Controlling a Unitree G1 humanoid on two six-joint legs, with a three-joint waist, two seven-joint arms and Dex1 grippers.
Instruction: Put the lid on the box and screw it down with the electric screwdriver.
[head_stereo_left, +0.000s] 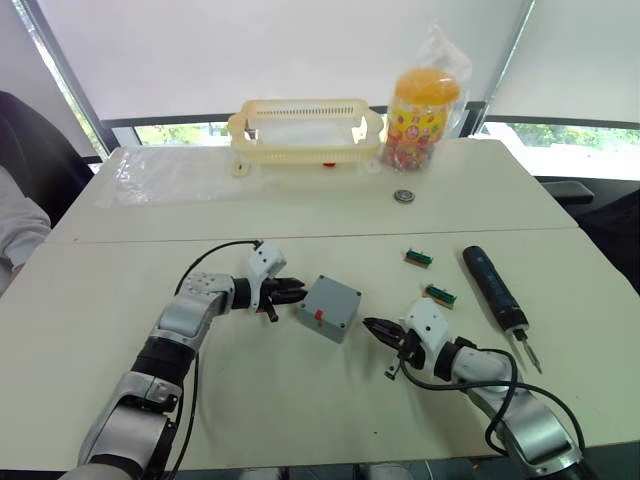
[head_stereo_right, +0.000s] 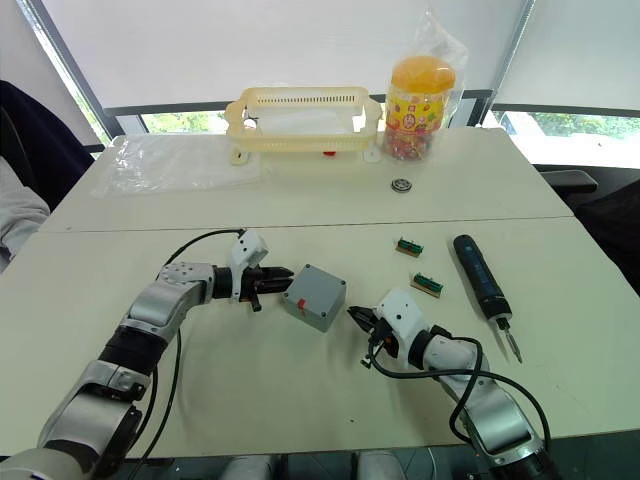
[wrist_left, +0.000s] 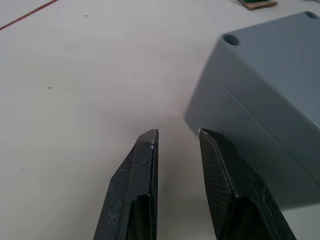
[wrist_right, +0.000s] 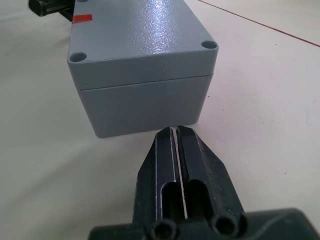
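The grey box (head_stereo_left: 330, 308) sits mid-table with the lid (wrist_right: 145, 35) lying flush on its body (wrist_right: 145, 107). A seam runs between them, and a red mark (head_stereo_left: 318, 316) shows on the box. My left gripper (head_stereo_left: 300, 291) is right at the box's left side, its fingers (wrist_left: 145, 165) slightly open with nothing between them. Just off the box's right side, my right gripper (head_stereo_left: 368, 325) points at it with fingers (wrist_right: 192, 150) shut and empty. The electric screwdriver (head_stereo_left: 495, 285) lies on the table to the right, untouched.
Two small green-brown bit strips (head_stereo_left: 418, 258) (head_stereo_left: 440, 294) lie between the box and the screwdriver. At the back stand a cream basket (head_stereo_left: 305, 130), a yellow-lidded jar in a bag (head_stereo_left: 422, 115) and a small round object (head_stereo_left: 403, 196). A person's sleeve (head_stereo_left: 15, 225) shows at the left edge.
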